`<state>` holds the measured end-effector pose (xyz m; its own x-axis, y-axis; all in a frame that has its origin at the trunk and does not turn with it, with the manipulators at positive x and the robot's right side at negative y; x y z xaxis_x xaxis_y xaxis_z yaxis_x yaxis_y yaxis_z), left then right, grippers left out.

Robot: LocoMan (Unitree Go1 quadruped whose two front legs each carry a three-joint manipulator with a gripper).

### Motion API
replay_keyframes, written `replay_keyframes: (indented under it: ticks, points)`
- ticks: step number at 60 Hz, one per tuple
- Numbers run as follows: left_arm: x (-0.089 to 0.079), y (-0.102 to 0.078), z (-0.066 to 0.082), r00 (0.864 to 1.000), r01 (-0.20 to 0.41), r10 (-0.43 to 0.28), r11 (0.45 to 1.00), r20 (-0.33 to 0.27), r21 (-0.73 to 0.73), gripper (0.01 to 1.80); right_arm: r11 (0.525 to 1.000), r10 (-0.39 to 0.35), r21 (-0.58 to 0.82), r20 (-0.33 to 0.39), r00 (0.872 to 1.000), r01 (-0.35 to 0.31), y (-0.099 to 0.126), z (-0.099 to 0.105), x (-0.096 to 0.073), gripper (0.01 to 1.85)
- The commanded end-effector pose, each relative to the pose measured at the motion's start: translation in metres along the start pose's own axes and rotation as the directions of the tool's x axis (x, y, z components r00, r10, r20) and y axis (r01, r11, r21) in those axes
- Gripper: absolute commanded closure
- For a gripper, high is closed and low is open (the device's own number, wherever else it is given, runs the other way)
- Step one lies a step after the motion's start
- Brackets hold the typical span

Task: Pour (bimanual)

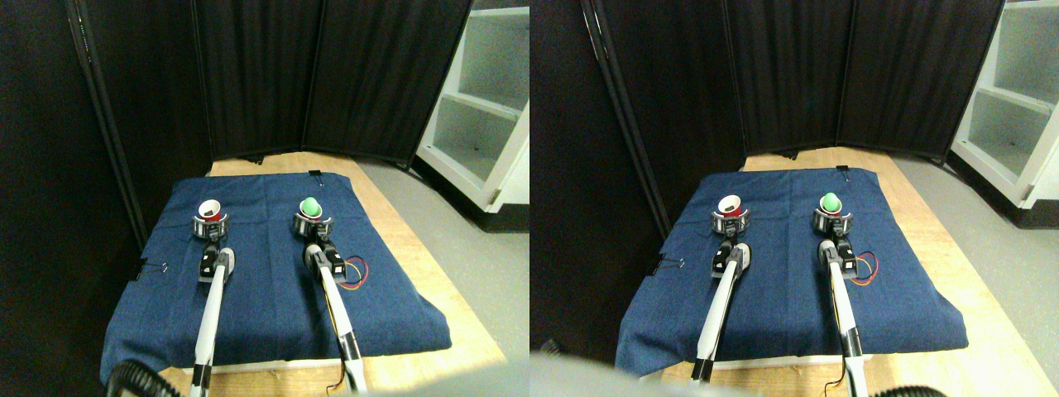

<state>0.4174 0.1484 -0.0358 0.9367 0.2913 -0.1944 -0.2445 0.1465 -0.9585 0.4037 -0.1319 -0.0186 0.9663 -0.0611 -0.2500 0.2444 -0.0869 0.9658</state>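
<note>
**Two cups, one per arm**

Left fingers (210, 233) grip the red cup with white inside (210, 211); right fingers (313, 229) grip the green cup (311, 206). Both cups sit above the blue denim cloth (265, 289) on the wooden desk (430, 273). Beyond the cloth, black folding screens (314, 74); rightward, a white shelf (488, 107).

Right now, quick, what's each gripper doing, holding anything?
Left gripper: at the red cup; whether it grips it cannot be told.
Right gripper: at the green cup; cannot be told either.
</note>
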Motion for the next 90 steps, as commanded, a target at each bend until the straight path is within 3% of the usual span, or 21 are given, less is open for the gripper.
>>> replay_keyframes:
  ticks: [1,4,8,10,12,13,16,47,57,67,90]
  points:
    - [0.001,0.004,-0.003,1.0,-0.008,0.008,1.0,0.011,0.022,0.81,1.0,0.011,-0.016,0.006,1.0,-0.011,0.002,-0.001,0.003,0.77]
    - [0.001,0.004,-0.003,1.0,-0.005,0.005,1.0,0.02,0.008,0.85,1.0,0.009,-0.005,0.009,1.0,-0.009,0.002,0.0,0.004,0.85]
    - [0.001,0.004,-0.003,0.996,0.007,-0.009,1.0,0.084,0.02,1.08,1.0,0.024,-0.011,0.033,0.999,-0.024,0.001,0.0,0.005,1.17]
    - [0.001,0.004,-0.003,0.996,0.009,-0.011,1.0,0.093,0.022,1.13,0.999,0.029,-0.02,0.04,0.999,-0.028,0.001,0.0,0.005,1.24]
    - [0.001,0.003,-0.004,0.993,0.016,-0.018,1.0,0.118,0.024,1.31,0.997,0.047,-0.06,0.074,0.996,-0.043,0.001,0.0,0.005,1.5]
    - [0.001,0.003,-0.004,0.992,0.018,-0.02,1.0,0.124,0.023,1.38,0.997,0.057,-0.064,0.077,0.995,-0.052,0.001,0.0,0.006,1.53]
    - [0.001,0.002,-0.005,0.991,0.022,-0.025,0.999,0.128,0.023,1.48,0.996,0.068,-0.057,0.08,0.994,-0.064,0.001,0.0,0.007,1.53]
    - [-0.002,0.001,-0.004,0.989,0.04,-0.042,0.999,0.143,0.016,1.48,0.987,0.117,-0.124,0.077,0.99,-0.107,-0.001,0.002,0.011,1.53]
    - [-0.002,-0.002,-0.001,0.989,0.04,-0.044,0.999,0.143,0.028,1.48,0.991,0.095,-0.101,0.099,0.991,-0.085,0.005,-0.003,0.005,1.53]
    - [-0.007,-0.013,-0.002,0.992,0.054,-0.059,0.997,0.108,0.046,1.48,0.988,0.111,-0.12,0.068,0.991,-0.103,0.017,-0.002,0.005,1.53]
    - [-0.016,-0.057,-0.013,0.996,0.084,-0.085,0.995,0.005,0.061,1.48,0.983,0.14,-0.126,0.029,0.99,-0.135,0.042,-0.004,0.005,1.53]
